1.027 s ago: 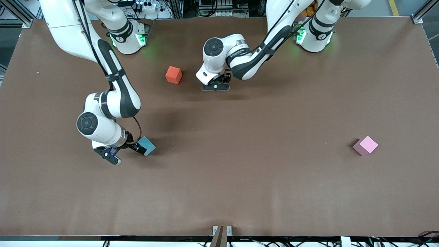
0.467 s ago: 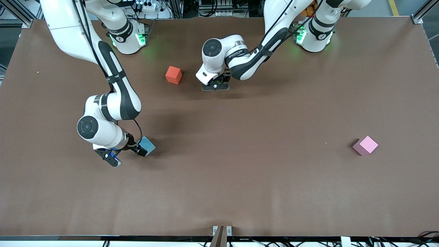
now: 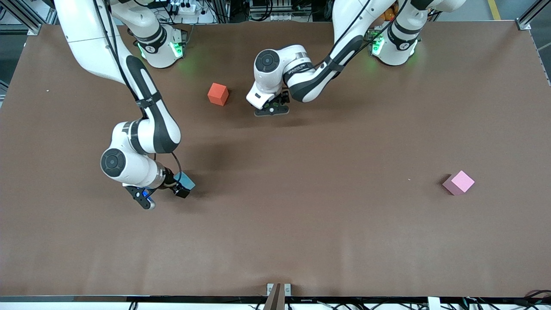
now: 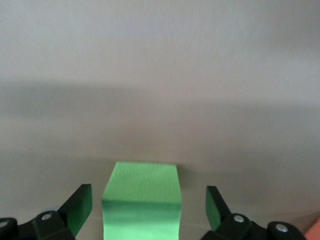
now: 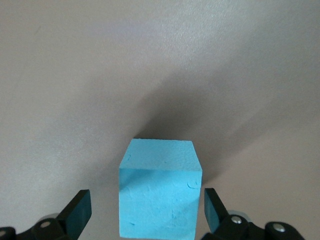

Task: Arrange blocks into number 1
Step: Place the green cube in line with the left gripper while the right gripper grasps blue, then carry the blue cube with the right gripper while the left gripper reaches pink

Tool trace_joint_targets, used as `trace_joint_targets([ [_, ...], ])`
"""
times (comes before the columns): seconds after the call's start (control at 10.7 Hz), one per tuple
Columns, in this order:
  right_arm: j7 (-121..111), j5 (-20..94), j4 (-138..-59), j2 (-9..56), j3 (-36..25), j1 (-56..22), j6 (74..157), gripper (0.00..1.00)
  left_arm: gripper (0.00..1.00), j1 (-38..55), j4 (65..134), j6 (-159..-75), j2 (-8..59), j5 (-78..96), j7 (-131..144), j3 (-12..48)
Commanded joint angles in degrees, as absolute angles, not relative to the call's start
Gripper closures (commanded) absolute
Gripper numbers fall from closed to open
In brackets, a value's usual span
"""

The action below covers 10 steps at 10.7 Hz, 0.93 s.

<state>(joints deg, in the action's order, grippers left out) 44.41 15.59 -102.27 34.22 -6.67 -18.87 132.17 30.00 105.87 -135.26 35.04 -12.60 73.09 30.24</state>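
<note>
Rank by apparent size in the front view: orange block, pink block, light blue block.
1. Pink block, which looks largest; it also lies nearer the camera than the orange one.
2. Orange block, slightly smaller in view.
3. Light blue block, which shows least, but the right gripper hides much of it, so its rank is unsure.

**Even overhead light, soft wrist views**

The front view is bright and evenly lit from above. The brown worktop (image 3: 301, 224) shows no glare, only broad soft shadows beneath both arms, the darkest beside the light blue block (image 3: 186, 180). The pink block (image 3: 459, 182) is crisp, with a lit top and a darker side. Green lamp glow tints the worktop around both bases. Both wrist views are paler and soft; the green block (image 4: 141, 200) is blurred, and a dark shadow spreads from the light blue block.
</note>
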Motion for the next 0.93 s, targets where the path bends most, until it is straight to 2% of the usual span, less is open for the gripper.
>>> trace_joint_targets([
  [0.0,45.09,16.0,-101.25,36.29,-6.77,-19.68,132.19,0.0,0.0,22.09,106.96,-130.54,27.62,-14.59,70.96,32.17],
  [0.09,45.17,16.0,-101.34,36.47,-6.77,-20.38,133.06,0.7,0.0,18.84,106.96,-129.04,25.68,-14.59,66.23,32.17],
  [0.19,45.18,16.0,-101.42,36.47,-6.77,-20.48,134.02,1.0,0.0,15.42,106.96,-128.07,23.75,-14.5,61.05,31.91],
  [0.37,44.74,15.91,-101.34,36.47,-6.77,-21.53,134.21,1.0,0.0,9.87,106.79,-126.49,20.67,-14.41,52.51,30.42],
  [0.56,44.47,13.82,-101.16,36.21,-6.77,-23.1,134.03,1.0,0.0,8.09,106.7,-125.42,18.12,-13.8,43.55,24.73],
  [0.84,44.91,11.52,-100.72,35.24,-6.85,-33.44,133.94,1.0,0.0,6.15,106.52,-122.88,14.69,-13.54,31.51,16.55],
])
